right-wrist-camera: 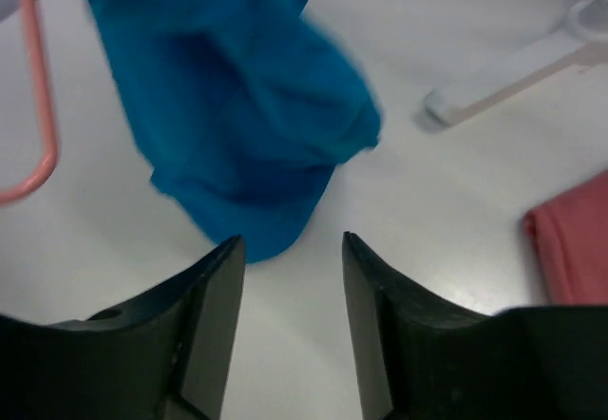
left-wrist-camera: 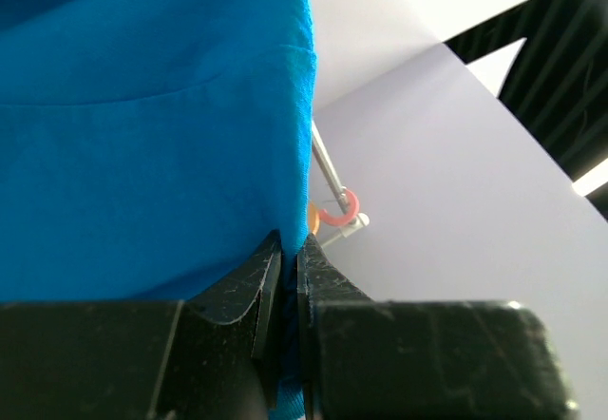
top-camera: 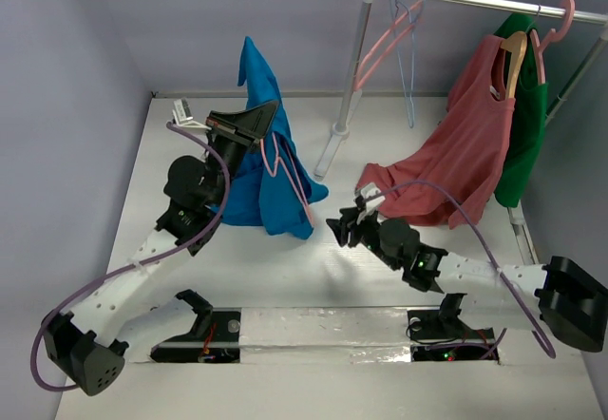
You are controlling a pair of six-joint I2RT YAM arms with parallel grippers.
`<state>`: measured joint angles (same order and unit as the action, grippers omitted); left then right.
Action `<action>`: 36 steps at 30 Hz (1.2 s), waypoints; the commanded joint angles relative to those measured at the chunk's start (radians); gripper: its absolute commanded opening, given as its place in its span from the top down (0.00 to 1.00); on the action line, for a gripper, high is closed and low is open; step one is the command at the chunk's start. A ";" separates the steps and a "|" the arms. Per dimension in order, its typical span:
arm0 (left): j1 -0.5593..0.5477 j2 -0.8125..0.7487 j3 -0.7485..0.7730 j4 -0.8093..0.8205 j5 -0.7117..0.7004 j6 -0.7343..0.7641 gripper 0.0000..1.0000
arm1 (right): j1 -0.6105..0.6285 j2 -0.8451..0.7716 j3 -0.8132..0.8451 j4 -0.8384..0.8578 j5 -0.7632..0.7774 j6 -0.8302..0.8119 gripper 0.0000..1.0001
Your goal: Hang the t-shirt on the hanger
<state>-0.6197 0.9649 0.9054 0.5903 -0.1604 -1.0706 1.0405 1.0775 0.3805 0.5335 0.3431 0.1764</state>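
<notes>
Table (top-camera: pixel 285 277) carries all items, with both arm bases at its near edge. Clothes rack (top-camera: pixel 353 68) stands at the far right, its rail running to the right. Red top (top-camera: pixel 465 154) hangs from a wooden hanger (top-camera: pixel 514 54) on that rail, and its lower part lies on the table. Green garment (top-camera: pixel 522 154) hangs just behind the red top.

T-shirt (top-camera: pixel 252 197) is just left of the table's centre. Its upper part is raised to a peak, and its lower folds rest on the surface.

Left gripper (left-wrist-camera: pixel 290 249) is clamped on the t-shirt. Blue fabric shows pinched between its fingers in the left wrist view. It holds the shirt partway up, below the peak.

Right gripper (right-wrist-camera: pixel 290 239) stands with its jaws apart and nothing between them. It sits low over the table, just right of the shirt's lower folds and not touching them.

Hanger (right-wrist-camera: pixel 42 87) lies against the right side of the t-shirt. One pink arm and a rounded corner show at the left of the right wrist view. Whether any part of it is inside the shirt cannot be told.
</notes>
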 commanded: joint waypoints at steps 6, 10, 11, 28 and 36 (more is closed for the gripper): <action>0.006 -0.095 0.003 0.032 0.053 0.012 1.00 | -0.097 0.119 0.205 0.105 -0.211 -0.258 0.39; 0.006 -0.092 0.001 0.029 0.065 0.009 1.00 | -0.097 0.180 0.274 0.095 -0.302 -0.261 0.37; 0.006 -0.092 0.001 0.029 0.067 0.009 1.00 | -0.097 0.191 0.285 0.108 -0.306 -0.264 0.37; 0.006 -0.055 0.007 0.138 0.036 0.012 1.00 | -0.088 0.217 0.203 0.143 -0.392 -0.106 1.00; 0.006 0.028 0.101 0.230 0.003 0.055 1.00 | 0.029 0.182 0.034 0.195 -0.322 0.020 1.00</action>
<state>-0.6201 1.0145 0.9058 0.5934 -0.1162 -1.0424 1.0256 1.2953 0.4774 0.7086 -0.0143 0.1211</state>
